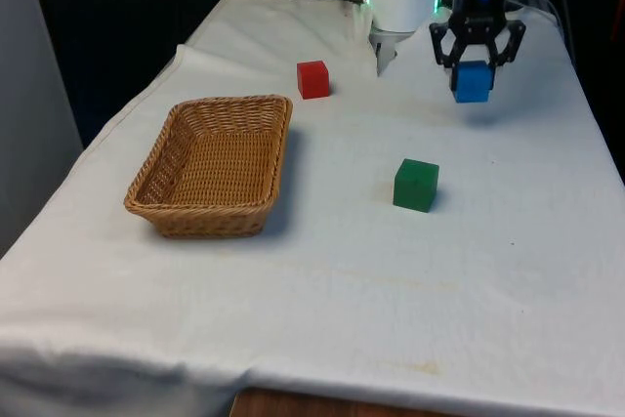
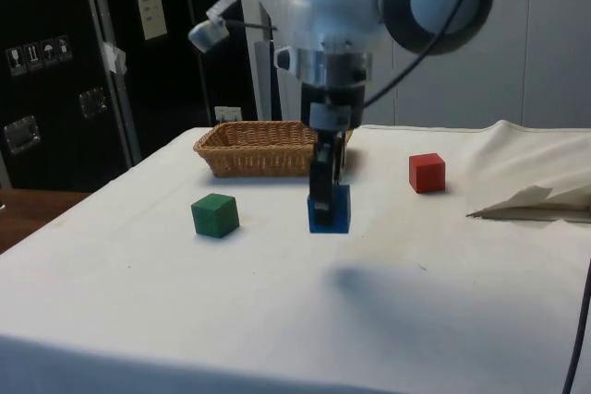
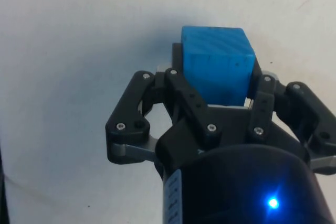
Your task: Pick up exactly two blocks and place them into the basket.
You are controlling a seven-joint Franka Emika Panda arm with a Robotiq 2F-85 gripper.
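Front view has the claw [image 1: 476, 63] clamped on the blue block [image 1: 472, 82], fingers tight against two opposite faces, and the block looks lifted clear of the surface [image 1: 322, 290] with its shadow lying just below. From the side, that blue block [image 2: 330, 208] hangs low, with little air under it. Wrist view confirms it: the blue block [image 3: 217, 69] sits squarely between the fingers [image 3: 186, 98], a clean, centred hold.

The basket [image 1: 217, 165] waits well apart, over on the front view's left, nothing in it as far as I can see. The red block [image 1: 313, 79] sits between claw and basket on the far side; the green block [image 1: 416, 185] stands nearer the camera.

My read: carry time. Raise the block higher first so it clears the basket's rim, travel across passing above the red block, then release low over the basket's middle so it doesn't bounce out.
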